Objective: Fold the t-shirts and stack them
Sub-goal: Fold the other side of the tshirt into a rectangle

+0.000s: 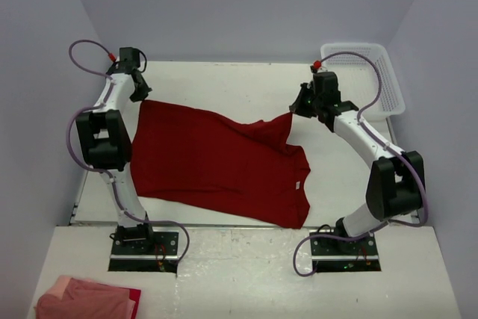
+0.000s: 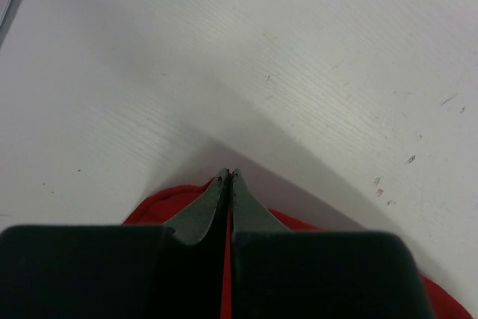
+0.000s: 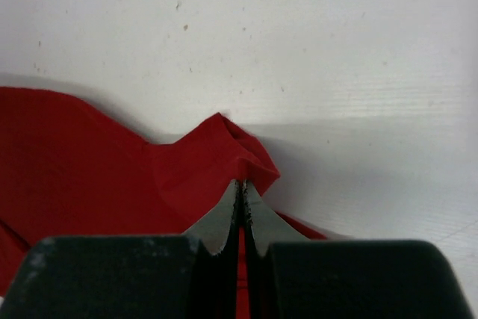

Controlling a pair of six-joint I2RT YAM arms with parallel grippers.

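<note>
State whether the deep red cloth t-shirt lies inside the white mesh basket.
No: the t-shirt lies spread on the table, outside the basket.

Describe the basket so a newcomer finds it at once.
Start at the white table, then go to its far right corner, behind the right arm. The basket sits there: rigid white plastic mesh, unlike the soft red t-shirt spread mid-table.
</note>
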